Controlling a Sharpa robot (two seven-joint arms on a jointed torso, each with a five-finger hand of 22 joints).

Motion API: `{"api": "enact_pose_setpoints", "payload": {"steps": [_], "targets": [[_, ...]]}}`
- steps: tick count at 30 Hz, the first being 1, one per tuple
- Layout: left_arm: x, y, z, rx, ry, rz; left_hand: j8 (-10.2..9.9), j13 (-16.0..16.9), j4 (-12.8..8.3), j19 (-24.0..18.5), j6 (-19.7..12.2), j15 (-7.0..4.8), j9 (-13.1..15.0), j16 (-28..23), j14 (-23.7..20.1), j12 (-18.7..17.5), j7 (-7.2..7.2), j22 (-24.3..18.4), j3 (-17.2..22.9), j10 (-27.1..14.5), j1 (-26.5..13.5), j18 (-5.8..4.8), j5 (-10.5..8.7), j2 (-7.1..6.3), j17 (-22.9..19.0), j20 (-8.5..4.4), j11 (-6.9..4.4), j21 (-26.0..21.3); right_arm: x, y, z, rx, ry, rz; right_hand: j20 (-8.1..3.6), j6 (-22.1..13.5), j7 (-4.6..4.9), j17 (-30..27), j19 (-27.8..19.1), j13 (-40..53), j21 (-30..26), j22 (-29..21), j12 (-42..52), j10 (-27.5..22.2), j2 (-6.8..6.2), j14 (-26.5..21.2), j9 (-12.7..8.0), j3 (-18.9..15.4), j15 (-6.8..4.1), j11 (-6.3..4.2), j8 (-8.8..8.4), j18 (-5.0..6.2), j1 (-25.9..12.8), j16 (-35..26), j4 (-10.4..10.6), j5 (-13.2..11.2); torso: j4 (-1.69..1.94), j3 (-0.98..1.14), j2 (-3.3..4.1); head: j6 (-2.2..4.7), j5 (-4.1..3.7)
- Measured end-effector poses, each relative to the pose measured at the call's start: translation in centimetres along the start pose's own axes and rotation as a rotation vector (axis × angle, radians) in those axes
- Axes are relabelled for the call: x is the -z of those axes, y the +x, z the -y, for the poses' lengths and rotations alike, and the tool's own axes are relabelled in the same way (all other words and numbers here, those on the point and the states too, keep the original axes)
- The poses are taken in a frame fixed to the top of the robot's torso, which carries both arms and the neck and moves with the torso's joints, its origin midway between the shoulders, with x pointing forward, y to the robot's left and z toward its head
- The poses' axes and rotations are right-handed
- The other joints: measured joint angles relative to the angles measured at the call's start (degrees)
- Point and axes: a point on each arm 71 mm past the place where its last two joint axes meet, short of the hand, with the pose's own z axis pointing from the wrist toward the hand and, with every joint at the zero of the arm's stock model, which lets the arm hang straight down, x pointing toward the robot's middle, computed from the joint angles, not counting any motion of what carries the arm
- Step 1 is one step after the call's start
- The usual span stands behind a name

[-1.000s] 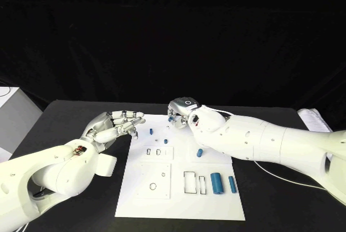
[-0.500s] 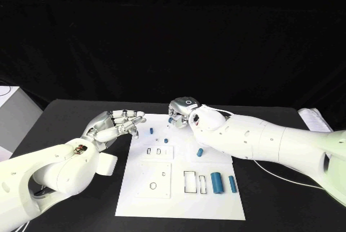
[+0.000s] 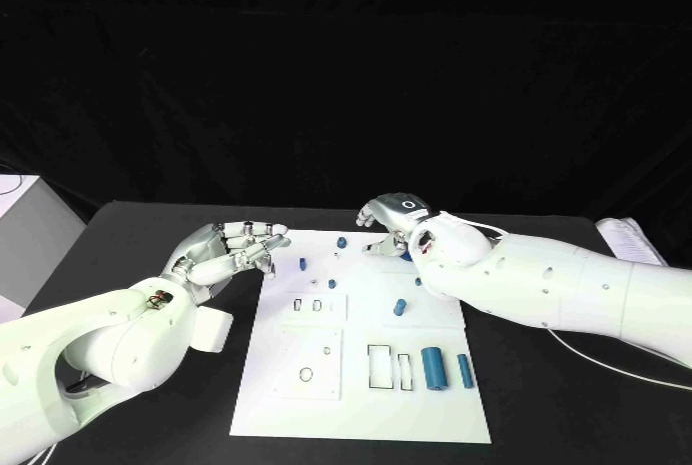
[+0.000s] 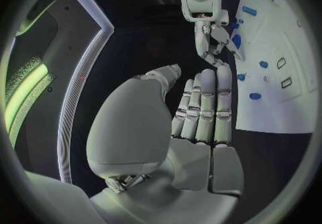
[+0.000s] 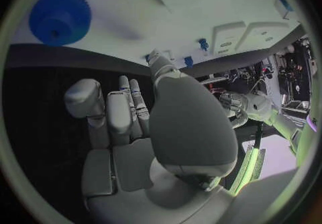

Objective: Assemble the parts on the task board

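right hand: the right hand (image 3: 398,225) hangs over the far end of the board (image 3: 361,405), fingers curled loosely and apart, nothing in them as far as I can see. The right wrist view shows bare fingers (image 5: 127,111) with dark surface (image 3: 130,245) under them.
left hand: the left hand (image 3: 238,248) is raised with its fingers over the board's far-left corner, fingers side by side and gently bent, holding nothing. The left wrist view (image 4: 201,111) agrees.
gear: the blue gear (image 5: 60,17) lies on the white board under the right hand, behind its thumb. In the head view it's the large blue piece mostly hidden beneath that hand.
other parts: three small blue pegs (image 3: 304,264) lie between the hands. A short peg (image 3: 400,306) sits under the right forearm, and two long cylinders (image 3: 433,366) and (image 3: 464,369) are well back toward the robot.
step, my guess: going for the gear with the right hand.
how I'd do it: come down square over the gear and pinch it by its rim from both sides, not by the teeth on one side, or it'll skate on the slick board. Lift straight up, keep it flat.
watch out: the forearm hangs over the short peg, so don't sweep low. Left hand is fine parked clear.
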Motion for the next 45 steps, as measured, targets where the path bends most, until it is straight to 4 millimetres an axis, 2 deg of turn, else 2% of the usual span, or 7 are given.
{"api": "enact_pose_setpoints", "payload": {"steps": [4, 6, 9, 12, 21, 33, 45], "targets": [[0.0, -0.2, 0.0, -0.001, -0.001, 0.003, 0.0, 0.0, 0.0, 0.0, 0.0, 0.0, 0.0, 0.0, 0.0, 0.0, 0.0, 0.0, 0.0, 0.0, 0.0, 0.0, 0.0, 0.0, 0.0, 0.0, 0.0, 0.0, 1.3, -1.2, 1.8, -0.037, 0.038, 0.024, -0.74, 0.3, 0.96, 5.7, 3.4, 1.3, 6.2, 7.5, 3.3, 6.3, 0.37, 1.0, 0.1, 1.3, -1.03, -0.85, -0.28, 0.01, 0.4, 3.6, 1.0, 1.2, -0.32, 0.08, -0.01, 0.14, 0.01], [0.0, -0.2, 0.0, -0.002, -0.001, 0.004, 0.0, 0.0, 0.0, 0.0, 0.0, 0.0, 0.0, 0.0, 0.0, 0.0, 0.0, 0.0, 0.0, 0.0, 0.0, 0.0, 0.0, 0.0, 0.0, 0.0, 0.0, 0.0, 2.1, -1.7, 2.9, -0.074, 0.07, 0.029, -0.9, 0.8, 1.54, 8.9, 5.3, 2.5, 10.3, 12.6, 5.4, 10.3, 0.07, 1.0, 0.3, 2.0, -1.03, -0.91, -0.32, -1.08, 0.7, 5.5, 1.1, 1.6, -0.45, 0.11, 0.0, 0.21, 0.01], [0.1, -0.3, 0.0, -0.003, -0.001, 0.006, 0.0, 0.0, 0.0, 0.0, 0.0, 0.0, 0.0, 0.0, 0.0, 0.0, 0.0, 0.0, 0.0, 0.0, 0.0, 0.0, 0.0, 0.0, 0.0, 0.0, 0.0, 0.0, 3.0, -2.2, 4.5, -0.129, 0.127, 0.023, -1.56, 1.0, 1.01, 13.1, 6.4, 7.0, 15.2, 17.7, 12.2, 18.3, -0.91, 1.0, 0.7, 1.9, -2.48, -1.68, 0.15, -1.97, 1.0, 8.1, 1.0, 1.8, -0.69, 0.22, -0.01, 0.36, 0.05], [0.0, -0.4, 0.0, -0.003, -0.001, 0.006, 0.0, 0.0, 0.0, 0.0, 0.0, 0.0, 0.0, 0.0, 0.0, 0.0, 0.0, 0.0, 0.0, 0.0, 0.0, 0.0, 0.0, 0.0, 0.0, 0.0, 0.0, 0.0, 3.7, -2.3, 6.1, -0.178, 0.185, 0.001, -2.22, 0.7, 0.12, 16.4, 6.4, 27.4, 18.1, 18.3, 32.3, 22.6, -1.51, 1.0, 1.2, 0.1, -3.1, -3.39, 1.15, -2.75, 0.4, 10.0, 0.9, 3.2, -0.9, 0.32, 0.01, 0.46, 0.05], [0.0, -0.5, 0.0, -0.003, -0.002, 0.005, 0.0, 0.0, 0.0, -0.2, 0.0, 0.0, 0.1, 0.0, 0.0, 0.0, 0.0, 0.1, 0.0, 0.0, -0.2, 0.0, 0.0, 0.23, -0.1, 0.21, 0.0, 0.0, 4.2, -1.7, 8.0, -0.262, 0.279, -0.091, -1.52, -1.7, 1.09, 17.6, 6.4, 69.1, 22.9, 18.3, 69.5, 26.0, -0.6, 0.9, 2.7, -2.2, -2.28, -2.38, 4.0, -3.64, -0.5, 14.7, 1.4, 4.0, -1.03, 0.49, 0.09, 0.3, -0.08], [-0.1, -0.4, -0.1, -0.002, -0.002, 0.002, 0.0, 0.0, 0.0, -0.4, 0.0, 0.0, 0.0, 0.0, 0.0, 0.0, 0.0, 0.1, 0.0, 0.0, -0.2, 0.0, 0.0, 0.23, -0.2, 0.0, 0.0, 0.2, 3.6, 0.1, 8.3, -0.336, 0.346, -0.17, -0.7, -3.1, 1.67, 17.6, 6.4, 70.9, 26.1, 18.3, 81.3, 25.8, 0.34, 0.8, 3.4, -2.5, -1.42, -1.94, 5.81, -4.53, -0.9, 16.7, 1.6, 6.7, -0.8, 0.37, 0.16, -0.23, -0.14], [-0.1, -0.4, -0.1, -0.003, -0.002, 0.002, 0.0, 0.0, 0.0, -0.4, 0.0, 0.0, 0.0, 0.0, 0.0, 0.0, 0.0, 0.1, 0.0, 0.0, -0.2, 0.0, 0.0, 0.23, -0.2, 0.0, 0.0, 0.2, 3.3, 0.5, 8.0, -0.358, 0.356, -0.187, -0.7, -3.2, 1.73, 17.6, 6.4, 70.9, 26.2, 18.3, 81.7, 25.8, 0.74, 0.8, 3.6, -2.4, -1.42, -1.94, 6.24, -5.39, -0.5, 16.7, 1.6, 7.4, -0.77, 0.32, 0.19, -0.71, -0.08]]}}
